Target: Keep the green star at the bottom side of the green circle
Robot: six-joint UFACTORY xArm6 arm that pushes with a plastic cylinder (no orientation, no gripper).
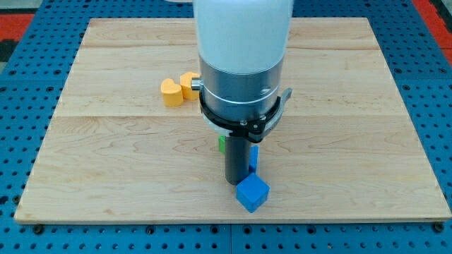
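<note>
My arm hangs over the middle of the wooden board (106, 162), and its dark rod comes down to my tip (236, 182). Only a sliver of a green block (221, 144) shows at the rod's left edge; its shape cannot be made out, and no second green block is visible. A blue cube (253, 192) lies just to the lower right of my tip, touching or nearly touching it. Another blue block (254, 159) peeks out at the rod's right side.
An orange-yellow block (169, 92) and a yellow block (188, 84) sit together left of the arm's body, towards the view's top. The arm hides the board's centre. Blue pegboard surrounds the board.
</note>
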